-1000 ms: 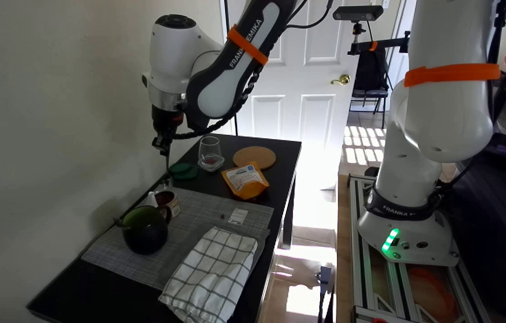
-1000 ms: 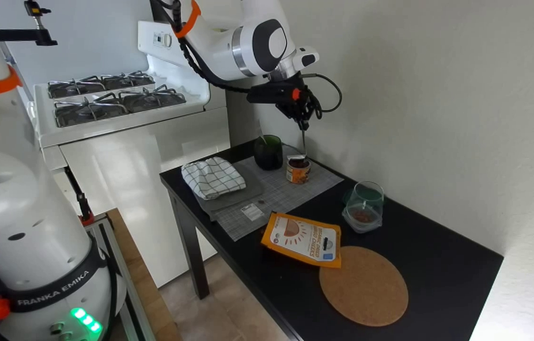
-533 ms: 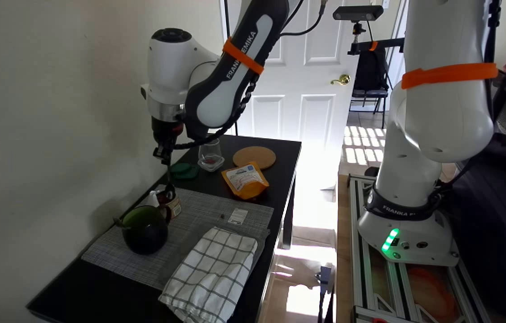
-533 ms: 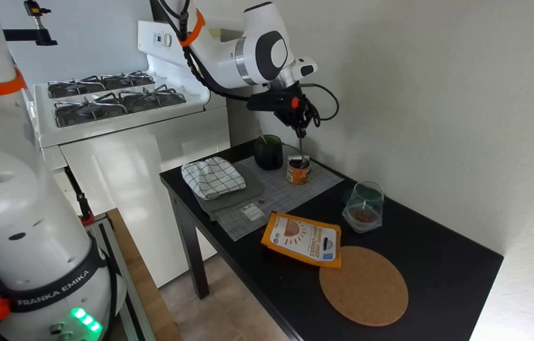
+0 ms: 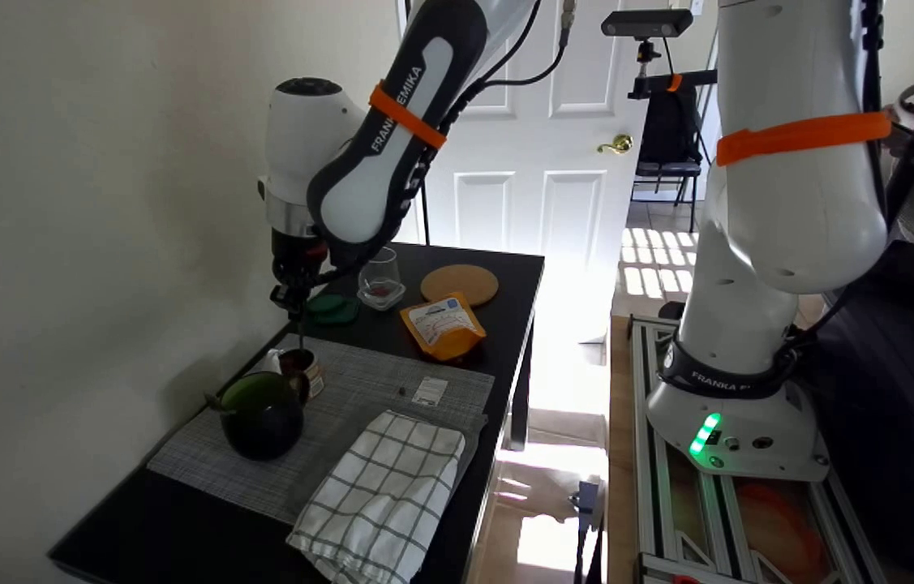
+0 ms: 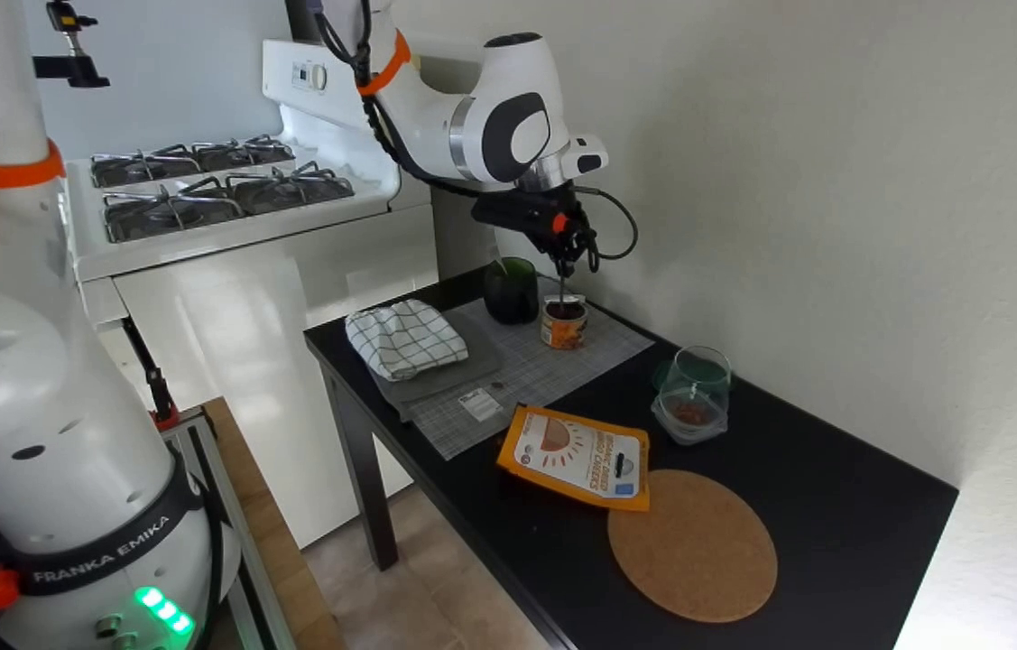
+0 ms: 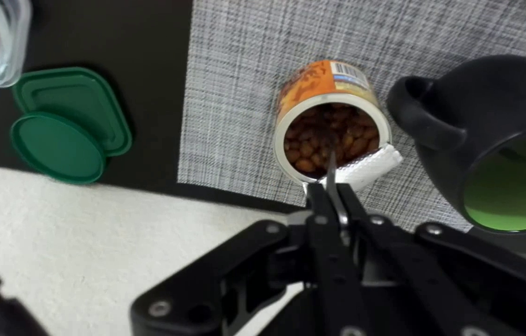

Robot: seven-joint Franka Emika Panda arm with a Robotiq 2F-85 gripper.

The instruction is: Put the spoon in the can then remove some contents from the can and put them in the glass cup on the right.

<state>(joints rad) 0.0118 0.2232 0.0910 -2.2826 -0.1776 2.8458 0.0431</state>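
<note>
A: Where's the can (image 7: 312,88)?
B: Upright on the grey mat (image 7: 234,93), orange label, brown nuts (image 7: 307,147) inside. The spoon (image 7: 332,169) is down in it. Bowl hidden, presumably under the nuts.
A: And the pincer (image 7: 330,187)?
B: Clamped on the spoon's handle, above the rim. First part looks done; I'd call this the scoop.
A: How would you run it?
B: Handle is near vertical from here, so a straight pull would likely bring up little. Lean it so the bowl slides under the nuts, level off, then lift. Go slow: I see nothing bracing the can, so a hard side push may skid or tip it. Thin handle could also roll in the grip.
A: Snags?
B: Foil flap (image 7: 365,167) at the rim, right by the handle; scoop away from it. Dark mug (image 7: 482,98) just beside the can, its handle facing it. Wall (image 6: 833,226) close by; likely little swing room there.
A: Exit?
B: Straight up till the bowl clears the rim, then past the green lids (image 7: 57,147) to the glass cup (image 6: 698,381), farther along the bench (image 6: 833,487). A square clear tub (image 6: 698,435) is right at its base; can't tell if the glass stands in it or behind. Aim inside the glass rim, tip late and low, or nuts probably scatter.
</note>
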